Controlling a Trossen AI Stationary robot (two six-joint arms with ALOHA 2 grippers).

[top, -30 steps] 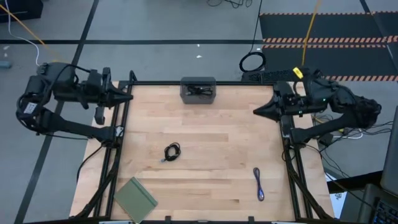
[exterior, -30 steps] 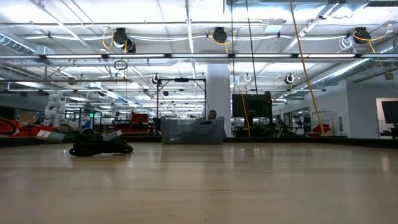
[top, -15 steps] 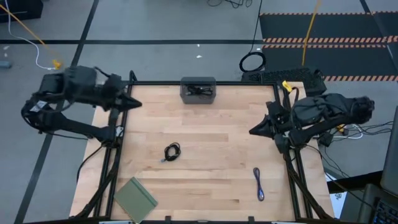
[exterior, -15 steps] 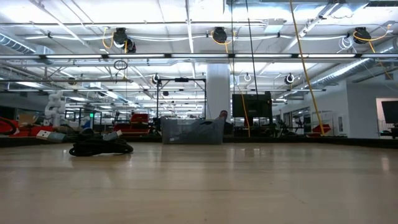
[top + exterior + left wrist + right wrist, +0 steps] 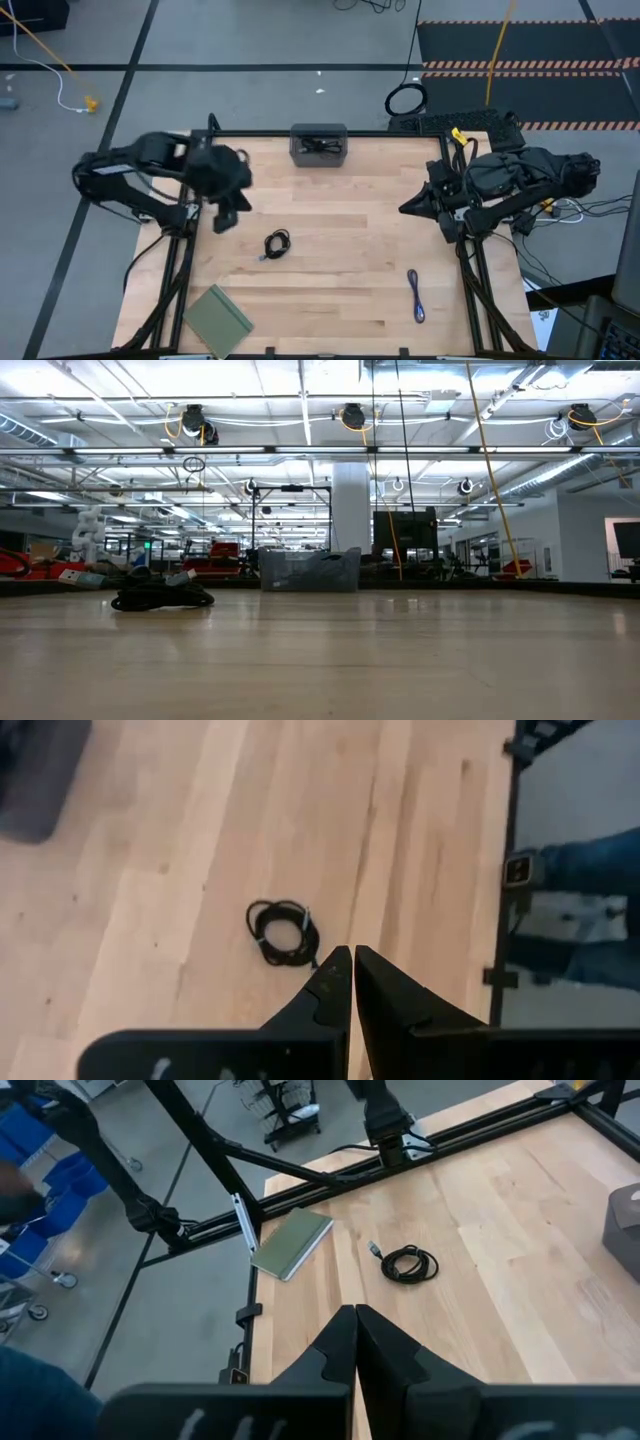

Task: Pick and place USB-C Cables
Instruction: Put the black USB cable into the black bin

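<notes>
A coiled black cable lies flat mid-table; it also shows in the left wrist view, the right wrist view and the low view. A purple-blue folded cable lies near the right near corner. A second black cable rests loosely bundled inside the dark grey tray at the far edge. My left gripper hangs shut above the table, left of the coiled cable; its tips touch nothing. My right gripper is shut at the right edge.
A flat green pad lies at the left near corner and shows in the right wrist view. Black frame rails run along the table's sides. Bare wood lies between the coiled cable and the purple one. A person's leg shows beyond the table edge.
My left arm has swung from beyond the table's left far corner in over the table, toward the coiled black cable, and tipped its gripper downward. My right gripper has shifted a little toward the near edge along the right side. The cables have not moved.
</notes>
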